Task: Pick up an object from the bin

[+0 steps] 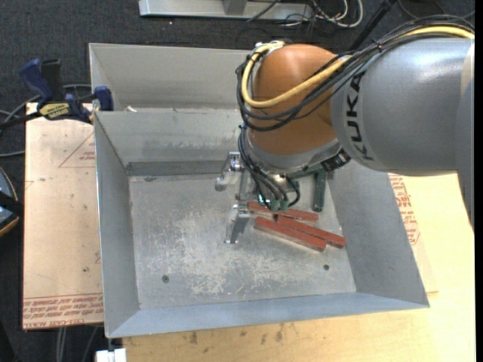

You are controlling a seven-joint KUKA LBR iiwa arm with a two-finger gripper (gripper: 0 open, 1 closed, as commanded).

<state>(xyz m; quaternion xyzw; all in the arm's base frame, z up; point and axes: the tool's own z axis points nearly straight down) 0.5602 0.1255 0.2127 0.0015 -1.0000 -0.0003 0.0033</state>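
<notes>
My gripper [233, 200] hangs over the middle of the bin floor, below the orange dome. Its two metal fingers [237, 227] stand apart, open, with only bare floor between them. Just to their right lies a pair of long red bars [302, 231], side by side and slanting down to the right; their left ends reach under the gripper body. A narrow dark green piece [320, 191] lies behind the bars, close to the right wall. The fingers touch neither thing.
The arm and its cables cover the bin's back right part. Scuffed floor lies to the left and front of the gripper, and sloped walls close in on all sides.
</notes>
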